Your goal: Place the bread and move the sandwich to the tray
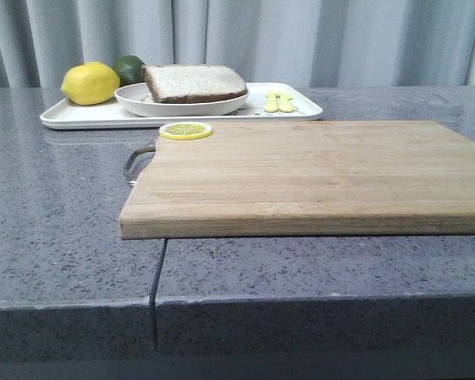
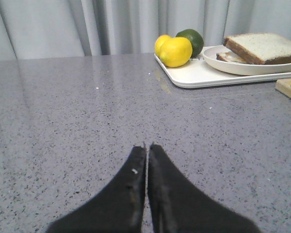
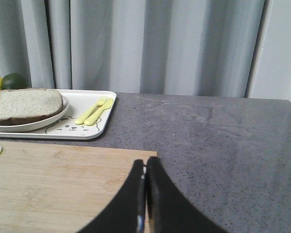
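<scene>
Front view: no arm shows here. The tray (image 1: 71, 117) sits at the far side of the grey desk (image 1: 55, 229). On it stands a round white plate (image 1: 182, 104) carrying the bread (image 1: 195, 81), with a lemon (image 1: 90, 83) and a lime (image 1: 130, 68) beside the plate and yellow cutlery (image 1: 279, 101) at the tray's other end. A wooden board (image 1: 317, 178) lies nearer the camera, bare but for a lemon slice (image 1: 186, 130) on its far corner.

Left wrist view: the left fingers (image 2: 147, 147) are pressed together, tips meeting, holding nothing, above bare desk (image 2: 63, 121). Well ahead of them and off to the right lies the tray (image 2: 194, 77) with the lemon (image 2: 175, 51), lime (image 2: 191, 40), plate (image 2: 242, 67) and bread (image 2: 264, 47); a thinner slice (image 2: 227, 57) peeks out beneath the bread.

Right wrist view: the right fingers (image 3: 145, 165) are likewise closed on nothing, poised over the board's (image 3: 58, 184) edge. Ahead and to the left of them is the tray (image 3: 87, 131), a faint bear face on it, with the cutlery (image 3: 93, 111) and the bread (image 3: 25, 105) on its plate (image 3: 34, 125). Whether an egg lies under the bread cannot be made out.
</scene>
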`<state>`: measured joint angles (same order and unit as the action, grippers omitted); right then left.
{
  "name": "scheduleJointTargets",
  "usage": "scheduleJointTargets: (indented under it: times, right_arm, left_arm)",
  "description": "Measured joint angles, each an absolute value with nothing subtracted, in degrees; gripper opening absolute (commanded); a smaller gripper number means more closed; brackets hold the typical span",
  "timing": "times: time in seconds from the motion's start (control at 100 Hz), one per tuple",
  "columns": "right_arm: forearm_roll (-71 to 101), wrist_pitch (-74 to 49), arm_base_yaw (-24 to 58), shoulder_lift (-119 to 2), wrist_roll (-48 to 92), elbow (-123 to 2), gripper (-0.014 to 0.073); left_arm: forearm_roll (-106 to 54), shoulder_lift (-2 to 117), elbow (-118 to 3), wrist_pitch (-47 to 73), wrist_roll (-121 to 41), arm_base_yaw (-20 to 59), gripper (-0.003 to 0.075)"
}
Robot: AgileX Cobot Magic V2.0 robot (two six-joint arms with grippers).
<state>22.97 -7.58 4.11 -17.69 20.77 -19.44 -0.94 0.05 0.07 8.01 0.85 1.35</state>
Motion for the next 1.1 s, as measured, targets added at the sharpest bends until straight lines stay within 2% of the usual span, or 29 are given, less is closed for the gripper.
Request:
scheduleJointTargets:
  times: [0.39, 1.1]
  right_arm:
    - [22.97, -7.58, 4.11, -17.69, 20.77, -19.44, -0.0067]
    - [22.97, -7.58, 4.11, -17.69, 20.77, -19.44, -0.0067]
  left_arm:
    - [-1.10, -0.26, 0.07, 9.72, 0.85, -2.07, -0.0019]
    - [-1.68, -0.26, 0.07, 9.76, 0.85, -2.20, -0.0019]
